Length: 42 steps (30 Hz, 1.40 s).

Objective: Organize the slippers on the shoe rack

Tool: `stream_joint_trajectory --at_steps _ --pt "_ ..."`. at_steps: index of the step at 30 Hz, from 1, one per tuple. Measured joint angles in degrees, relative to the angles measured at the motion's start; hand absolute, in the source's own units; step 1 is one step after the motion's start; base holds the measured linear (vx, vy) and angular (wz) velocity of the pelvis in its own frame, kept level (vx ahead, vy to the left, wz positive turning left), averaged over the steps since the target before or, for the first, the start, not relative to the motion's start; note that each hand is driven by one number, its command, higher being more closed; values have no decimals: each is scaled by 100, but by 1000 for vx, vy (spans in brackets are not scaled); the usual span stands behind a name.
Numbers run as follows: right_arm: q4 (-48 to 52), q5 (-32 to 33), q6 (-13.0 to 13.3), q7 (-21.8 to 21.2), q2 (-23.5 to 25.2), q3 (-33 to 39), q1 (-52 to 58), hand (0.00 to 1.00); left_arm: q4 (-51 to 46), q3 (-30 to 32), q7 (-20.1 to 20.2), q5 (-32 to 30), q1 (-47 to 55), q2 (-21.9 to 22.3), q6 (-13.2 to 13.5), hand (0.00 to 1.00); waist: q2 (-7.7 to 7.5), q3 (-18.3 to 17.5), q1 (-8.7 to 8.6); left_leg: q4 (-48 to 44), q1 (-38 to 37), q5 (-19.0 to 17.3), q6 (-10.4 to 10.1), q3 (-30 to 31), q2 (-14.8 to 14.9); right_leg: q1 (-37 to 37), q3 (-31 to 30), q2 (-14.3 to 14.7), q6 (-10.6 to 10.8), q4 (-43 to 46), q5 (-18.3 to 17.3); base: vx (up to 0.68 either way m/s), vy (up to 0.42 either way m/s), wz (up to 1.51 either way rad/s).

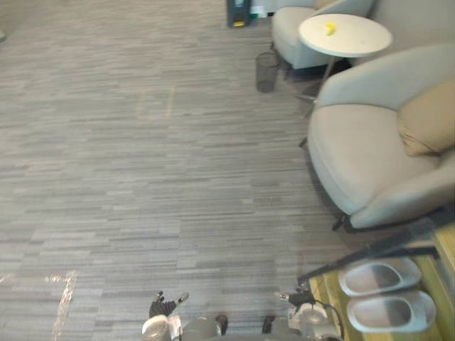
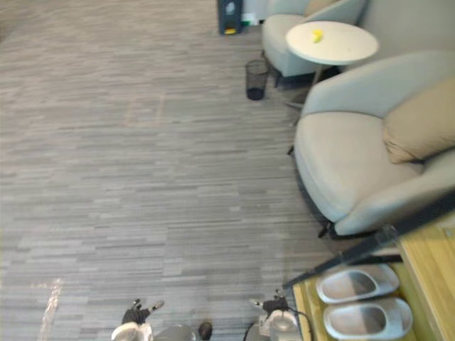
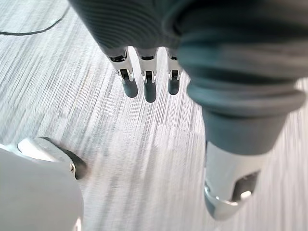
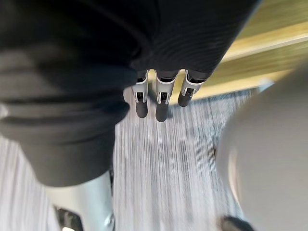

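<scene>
My left hand (image 3: 149, 89) and right hand (image 4: 162, 105) hang above the carpet (image 1: 178, 142) — fingers straight, holding nothing. The slippers (image 1: 380, 276) sit paired on the shoe rack (image 2: 426, 273).

text: none legible | labels: none legible | numbers, signs: none legible

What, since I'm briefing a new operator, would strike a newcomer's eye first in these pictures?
The grey armchair with its tan cushion on the robot's right, and nearer, a pair of grey slippers side by side on the wooden shoe rack. Farther off stands a round white table with a small yellow thing on it. The left hand and right hand hang open above the carpet.
</scene>
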State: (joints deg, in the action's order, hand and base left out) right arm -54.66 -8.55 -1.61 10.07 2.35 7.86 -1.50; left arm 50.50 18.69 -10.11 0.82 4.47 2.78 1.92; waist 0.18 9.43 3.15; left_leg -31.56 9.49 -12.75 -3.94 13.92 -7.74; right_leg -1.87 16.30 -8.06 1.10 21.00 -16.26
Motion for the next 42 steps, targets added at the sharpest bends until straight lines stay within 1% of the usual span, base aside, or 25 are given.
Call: stream_joint_trajectory --at_steps 1,2,5,6,10,11,13,15,16,18,21,23,24,25,26,27,29,31,32,34,36,38,40,41,42 --pt "12 18 3 4 20 -127 -15 0 -72 59 -6 64 4 12 6 0 -74 51 37 -498 229 -79 -19 -371 105 204 117 28 -50 -124 -29 115 -44 38" --pt "20 20 4 15 27 -245 -82 0 -180 55 -62 116 36 0 8 0 -59 54 72 -853 444 -270 134 -1037 562 395 255 120 -104 -208 -81 143 -46 39" --pt "199 21 4 31 5 -251 -128 0 -226 48 -99 173 69 14 5 0 1 73 78 -218 671 -276 159 -1920 1251 656 575 127 91 -371 -225 164 40 45" --pt "232 22 7 40 -1 -232 -132 0 -223 48 -98 173 61 21 6 0 37 94 79 34 676 -225 133 -2052 1330 712 662 96 165 -365 -265 200 152 63" --pt "-11 193 9 95 40 -220 -294 0 -140 -169 -92 290 -36 -214 17 0 -329 8 346 578 637 -126 337 -2273 800 807 698 -211 525 -979 5 236 183 37" --pt "-82 187 -17 93 35 -148 -355 0 -126 -195 -91 290 -38 -221 10 0 -334 9 345 606 587 -141 398 -2229 717 832 692 -300 565 -876 26 276 165 45" --pt "9 181 -2 104 34 -97 -229 0 -42 -241 -94 282 -26 -230 -2 0 -332 16 337 751 138 -200 501 -2097 509 758 654 -622 603 250 57 275 170 52" --pt "23 182 8 88 73 -107 -59 0 48 -313 -91 264 -55 -268 -25 0 -299 33 314 914 -399 -354 674 -1839 451 133 91 -830 457 2283 353 332 118 65" --pt "8 183 5 68 121 -129 51 0 83 -402 -92 254 -64 -326 -39 0 -319 23 280 1079 -675 -368 696 -1626 424 -355 -367 -712 504 3214 185 327 11 86" --pt "10 183 4 45 119 -106 149 0 75 -403 -93 255 -59 -332 -46 0 -341 9 255 1357 -1026 -398 748 -1408 435 -890 -571 -523 469 3617 68 262 -34 63" --pt "201 190 15 0 119 66 137 0 82 -382 -97 260 -62 -312 -84 0 -309 23 186 1551 -1434 -711 797 -1108 555 -1679 -493 -185 430 2933 24 241 -82 37" --pt "152 195 37 1 120 170 81 0 118 -374 -91 269 -112 -302 -84 0 -308 29 103 1657 -1676 -924 648 -692 726 -1816 -522 219 291 1146 319 352 -183 80" --pt "139 196 41 2 121 194 70 0 130 -378 -87 269 -122 -315 -81 0 -329 21 72 1677 -1701 -948 628 -612 727 -1813 -571 236 281 851 405 417 -266 108" --pt "93 195 36 2 108 312 30 0 196 -371 -87 268 -170 -303 -83 0 -347 18 -16 1754 -1808 -1024 573 -344 732 -1822 -667 261 106 512 917 390 -251 98" --pt "15 199 13 6 37 347 27 0 265 -344 -86 266 -187 -192 -89 0 -231 -100 -57 1866 -1918 -1032 473 -127 943 -1801 -525 340 -100 691 824 608 -354 106" --pt "-31 198 2 3 -20 387 -7 0 276 -277 -87 265 -186 -145 -81 0 -101 -142 -17 1933 -1958 -985 402 42 1068 -1819 -349 363 -172 864 559 651 -341 82" --pt "-22 200 -13 5 -14 542 -67 0 271 -250 -86 222 -217 -13 -105 0 3 -119 -18 1341 -1749 -735 235 331 1089 -1759 -91 302 -312 1270 332 662 -313 67" --pt "-18 241 0 5 6 425 -7 0 214 -116 -87 164 -232 56 -103 0 82 -69 -56 -339 -1201 -242 -259 269 1027 -1088 54 501 -394 817 271 516 -220 51" --pt "-20 251 -6 8 35 311 16 0 100 -26 -87 163 -203 87 -94 0 79 -42 13 -1383 -746 247 -317 45 1059 -641 25 615 -416 409 223 563 -176 16" --pt "-28 440 -11 7 185 198 -30 0 -131 105 -82 170 -167 83 -95 0 96 63 120 -2896 145 -371 -140 -785 1382 218 -139 913 -536 -260 96 547 -113 -21" --pt "-3 479 -13 13 187 84 -96 0 -331 159 -81 183 -155 82 -88 0 52 110 254 -2850 820 -714 6 -1227 1398 676 -205 916 -552 -603 69 468 -65 -26" --pt "24 483 -12 88 187 85 -117 0 -444 182 -83 215 -126 77 -74 0 0 138 335 -2190 1373 -816 61 -1539 1401 1077 -321 850 -492 -1006 33 396 37 -35" --pt "154 526 -10 165 186 94 -154 0 -532 231 -78 283 -104 78 -18 0 -69 184 426 -1088 1865 -600 111 -1653 1243 1422 -467 583 -105 -1327 -240 499 163 -44" --pt "182 529 -9 188 181 126 -157 0 -534 238 -83 311 -87 98 -4 0 -53 174 438 -409 1942 -194 164 -1616 1210 1544 -493 544 -14 -1391 -295 655 276 -45" --pt "111 536 -20 183 179 93 -152 0 -518 251 -87 403 -60 102 19 0 -63 141 502 -460 1897 267 354 -1740 1145 1695 -600 426 17 -1447 -333 571 255 -33"
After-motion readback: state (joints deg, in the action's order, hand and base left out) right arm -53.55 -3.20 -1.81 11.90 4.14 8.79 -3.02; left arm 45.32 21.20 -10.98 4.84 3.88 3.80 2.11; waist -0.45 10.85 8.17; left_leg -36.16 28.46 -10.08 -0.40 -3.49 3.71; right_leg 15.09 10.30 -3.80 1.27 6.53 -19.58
